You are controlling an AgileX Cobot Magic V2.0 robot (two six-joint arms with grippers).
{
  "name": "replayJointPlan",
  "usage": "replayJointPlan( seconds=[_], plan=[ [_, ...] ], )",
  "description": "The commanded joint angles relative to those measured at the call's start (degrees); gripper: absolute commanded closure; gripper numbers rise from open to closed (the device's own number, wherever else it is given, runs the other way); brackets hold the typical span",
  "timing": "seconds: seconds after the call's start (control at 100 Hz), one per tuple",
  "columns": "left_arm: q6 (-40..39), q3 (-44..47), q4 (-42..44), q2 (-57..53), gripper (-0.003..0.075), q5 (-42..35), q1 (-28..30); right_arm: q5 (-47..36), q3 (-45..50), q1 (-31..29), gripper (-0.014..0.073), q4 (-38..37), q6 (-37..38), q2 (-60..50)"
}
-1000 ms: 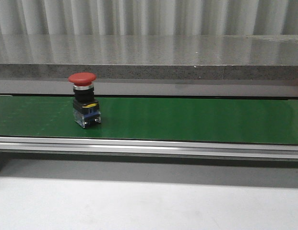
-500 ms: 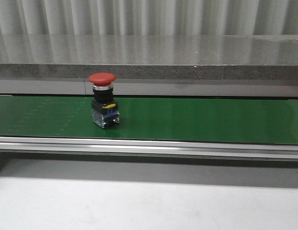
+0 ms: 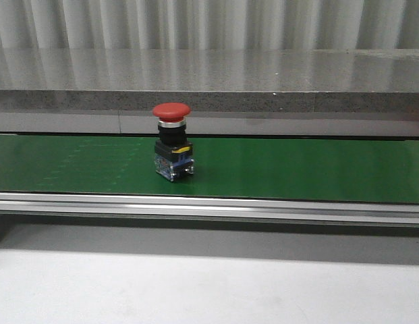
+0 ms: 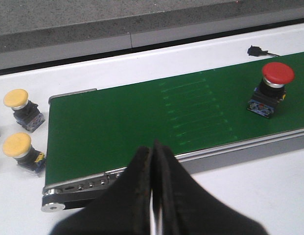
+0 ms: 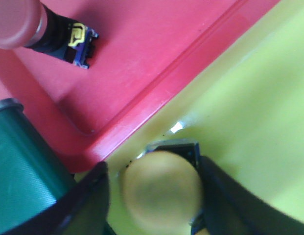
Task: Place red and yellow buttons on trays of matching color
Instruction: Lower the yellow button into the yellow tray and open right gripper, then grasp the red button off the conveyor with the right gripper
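You have the green conveyor belt (image 3: 297, 169) running across the front view, edged by a silver rail. In the right wrist view, the yellow tray (image 5: 249, 98) lies touching the red tray (image 5: 156, 54), edge to edge. A red button (image 3: 172, 142) stands upright on the belt, nearer its front edge. A second red button (image 5: 39, 29) rests in the red tray. Two yellow buttons (image 4: 22, 110) (image 4: 22, 152) sit on the white tabletop just off the belt's end. Your left gripper (image 4: 152, 196) has its jaws pressed together, empty, above the belt's near rail. Your right gripper (image 5: 156, 196) straddles a yellow button (image 5: 161, 193) over the yellow tray's corner; you cannot tell whether it is clamped.
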Motion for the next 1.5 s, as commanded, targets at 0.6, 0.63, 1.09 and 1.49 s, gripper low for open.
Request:
replayJointPlan(
  seconds=[0.6,0.63,1.09,1.49],
  plan=[
    [0.07,-1.56,-0.22,0.17,0.0741,-4.18,-0.36,-0.21,-1.37,2.42,0.0041,2.11,-0.19,-14.18],
    [0.07,-1.56,-0.22,0.17,0.0741,-4.18,-0.36,0.32,-1.37,3.21,0.0041,2.11,-1.16,-15.17],
    [0.07,-1.56,-0.22,0.17,0.0741,-4.18,-0.36,15.59,-2.33,23.15,0.0041,2.4,-3.81,-21.08],
    [0.07,-1.56,-0.22,0.17,0.0741,-4.18,-0.36,25.17,-7.97,41.95,0.0041,2.57,-11.7,-20.98]
  ],
)
